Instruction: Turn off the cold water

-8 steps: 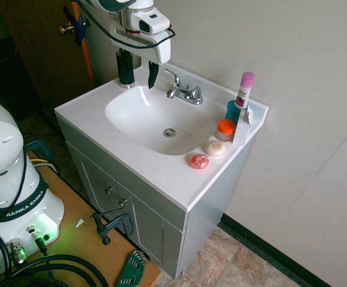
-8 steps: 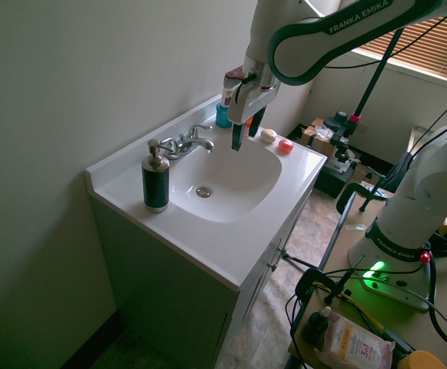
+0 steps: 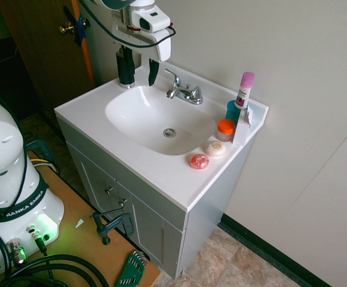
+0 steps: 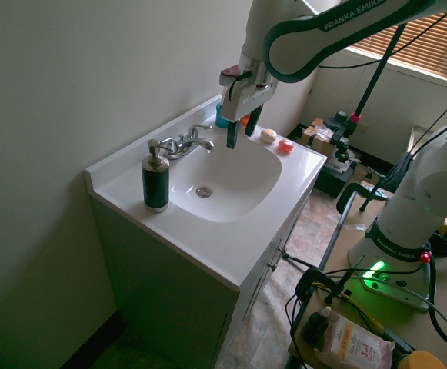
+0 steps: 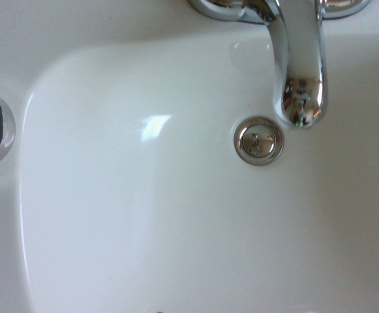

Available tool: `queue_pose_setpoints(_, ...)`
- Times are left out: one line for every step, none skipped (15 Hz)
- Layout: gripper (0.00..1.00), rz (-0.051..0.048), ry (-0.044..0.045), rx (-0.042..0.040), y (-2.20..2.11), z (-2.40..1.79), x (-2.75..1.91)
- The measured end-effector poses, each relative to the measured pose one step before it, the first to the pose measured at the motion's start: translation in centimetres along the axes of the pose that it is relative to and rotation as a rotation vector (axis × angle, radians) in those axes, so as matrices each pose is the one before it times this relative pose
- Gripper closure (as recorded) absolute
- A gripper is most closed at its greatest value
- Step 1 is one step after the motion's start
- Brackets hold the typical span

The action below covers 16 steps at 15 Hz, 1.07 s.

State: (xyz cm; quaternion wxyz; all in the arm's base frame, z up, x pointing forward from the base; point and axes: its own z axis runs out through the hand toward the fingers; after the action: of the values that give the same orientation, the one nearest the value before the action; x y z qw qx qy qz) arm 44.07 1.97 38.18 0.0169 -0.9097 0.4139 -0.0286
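Note:
The cold water lever (image 3: 196,92) (image 4: 201,128) is the small chrome handle on the right of the low faucet, beyond the spout (image 3: 172,92) (image 5: 300,65). Its matching left lever (image 3: 172,75) stands raised. My gripper (image 3: 139,67) (image 4: 241,131) hangs open with nothing between its fingers. It is above the back of the white basin (image 3: 131,110), left of the faucet in the first exterior view and touching neither lever. The wrist view looks down on the spout and the drain (image 5: 259,139).
A black soap dispenser (image 3: 125,72) (image 4: 155,178) stands at the sink's back left corner, close behind the gripper. A pink-capped bottle (image 3: 244,88), a teal cup, an orange-lidded jar (image 3: 225,128) and two soaps (image 3: 199,161) crowd the right side of the counter.
The gripper has barely moved. It is still open.

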Motion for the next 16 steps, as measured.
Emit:
queue_pose_setpoints(0.00, 0.00493, -0.00142, 0.00152, -0.604, 0.050, 0.757)
queue_pose_setpoints(0.00, 0.00577, -0.00200, 0.00159, -0.653, 0.090, 0.870)
queue_pose_setpoints(0.00, 0.00548, -0.00094, 0.00145, -0.693, -0.041, 0.948)
queue_pose_setpoints(0.00, 0.00589, 0.00100, 0.00171, -0.700, -0.022, 0.953)
queue_pose_setpoints(1.00, 0.00727, 0.00029, -0.00008, -0.612, 0.060, 0.907)
queue_pose_setpoints(1.00, 0.00832, -0.00306, -0.00215, -0.580, 0.198, 0.826)
queue_pose_setpoints(1.00, 0.01007, -0.00588, -0.00466, -0.499, 0.347, 0.789)
queue_pose_setpoints(1.00, 0.00825, -0.00609, -0.00527, -0.403, 0.466, 0.781)
queue_pose_setpoints(1.00, 0.00681, -0.00483, -0.00443, -0.369, 0.460, 0.624)
queue_pose_setpoints(1.00, 0.00930, -0.00344, -0.00338, -0.263, 0.399, 0.508)
queue_pose_setpoints(1.00, 0.00816, -0.00178, -0.00147, -0.312, 0.254, 0.398)
queue_pose_setpoints(1.00, 0.00617, -0.00022, 0.00048, -0.362, 0.149, 0.298)
queue_pose_setpoints(1.00, 0.00778, -0.00015, 0.00022, -0.317, 0.162, 0.336)
queue_pose_setpoints(1.00, 0.00740, -0.00007, 0.00050, -0.283, 0.140, 0.348)
queue_pose_setpoints(1.00, 0.00659, -0.00168, -0.00153, -0.193, 0.245, 0.300)
queue_pose_setpoints(1.00, 0.00780, -0.00200, -0.00162, -0.119, 0.232, 0.237)
